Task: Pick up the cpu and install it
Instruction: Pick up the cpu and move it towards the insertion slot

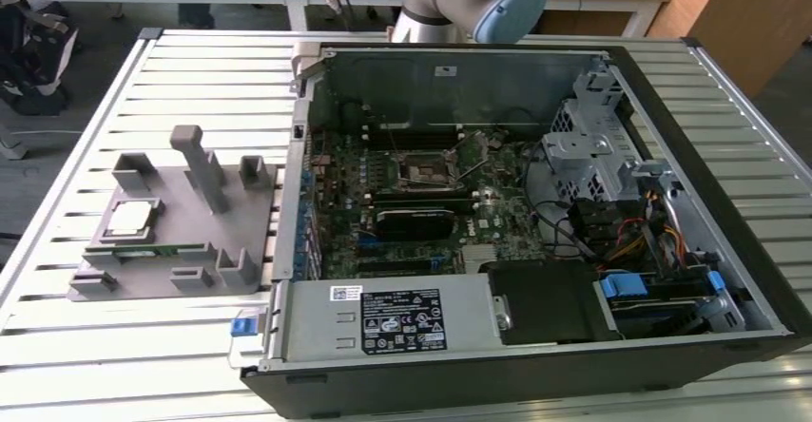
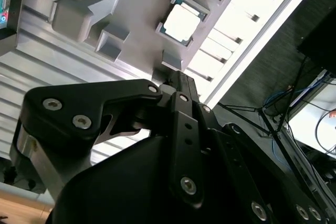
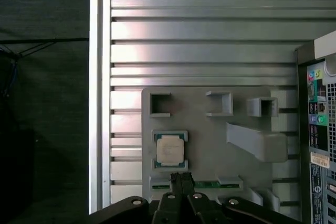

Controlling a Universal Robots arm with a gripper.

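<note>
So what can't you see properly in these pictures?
- Exterior view: the arm is cut off by the top edge.
- First wrist view: the fingers hide the middle of the green memory stick.
- Exterior view: the motherboard socket is too small to tell if empty.

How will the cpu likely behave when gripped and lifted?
The cpu looks flat and thin: probably stiff, light, unlikely to roll. Its shiny metal top may be slippery. Framed in the grey holder, it probably resists sideways pushes.

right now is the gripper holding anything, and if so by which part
Nothing is held. The gripper is shut and empty; the cpu lies apart from it, in its pocket on the grey holder.
</note>
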